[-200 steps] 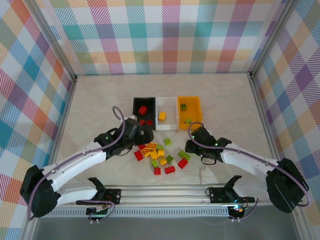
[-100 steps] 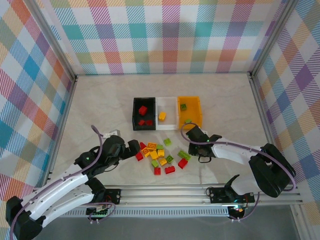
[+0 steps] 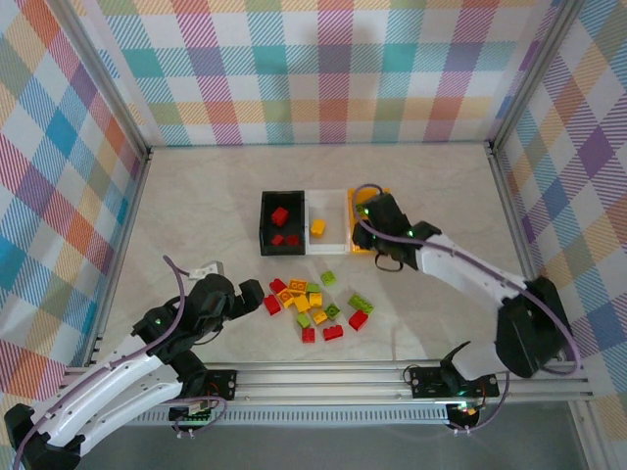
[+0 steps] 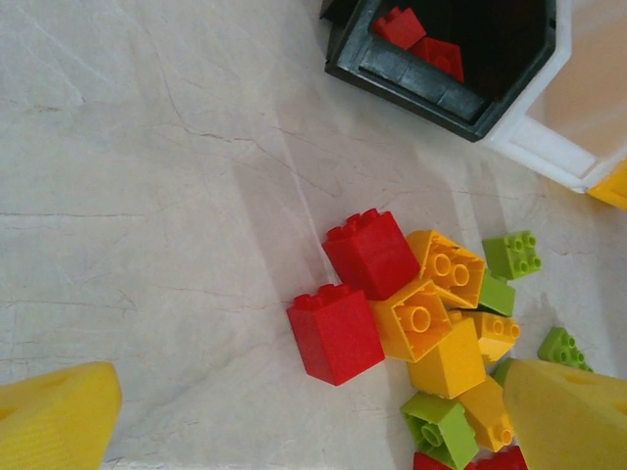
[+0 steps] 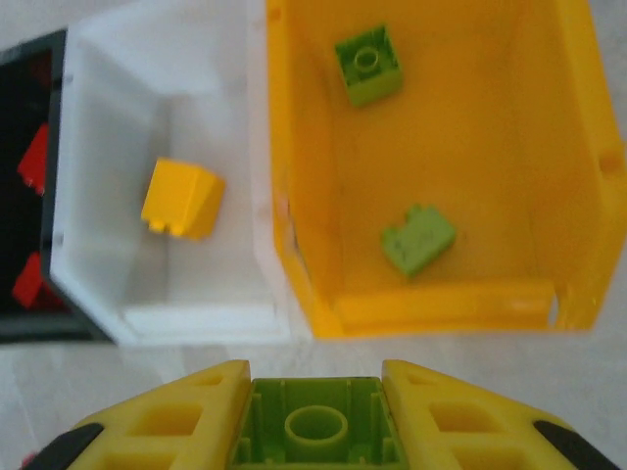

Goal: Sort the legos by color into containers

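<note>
**Green brick poised at the orange bin**

Our right claw (image 3: 370, 211) pinches a lime green brick (image 5: 315, 429) just short of the orange bin (image 5: 490, 147). Two green bricks already lie there, so it belongs with them. The white bin (image 5: 196, 108) holds one yellow brick, and the black bin (image 4: 411, 78) holds the reds. Our left claw (image 4: 309, 421) hangs wide open and empty above the mixed pile (image 4: 421, 313) on the table (image 4: 147, 147), probably lined up for a red one.

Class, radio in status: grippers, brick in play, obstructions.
Left gripper open above loose brick pile. Right gripper shut on lime green studded plastic brick, at orange plastic bin's near edge. No obstruction seen.
</note>
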